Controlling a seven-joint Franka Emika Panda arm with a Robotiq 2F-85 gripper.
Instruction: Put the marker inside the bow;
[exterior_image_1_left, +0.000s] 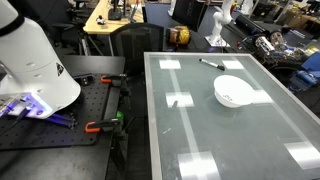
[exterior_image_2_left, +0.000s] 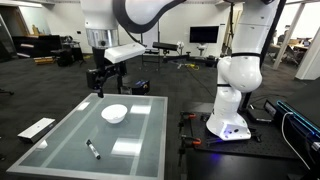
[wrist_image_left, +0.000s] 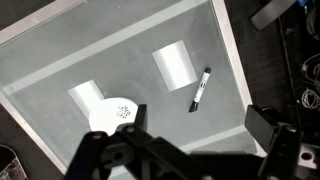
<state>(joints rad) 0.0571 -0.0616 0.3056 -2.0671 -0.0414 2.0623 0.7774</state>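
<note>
A white bowl sits on a frosted glass tabletop with a pale metal rim. In the wrist view its inside shows only a small cluster of dots, too small to identify. A dark marker lies flat on the glass, outside the bowl and well apart from it. In an exterior view the gripper hangs above the tabletop's far edge, its jaws spread wide around nothing. The white robot base stands beside the table. Around it is an open lab with desks, chairs and a wall screen.
</note>
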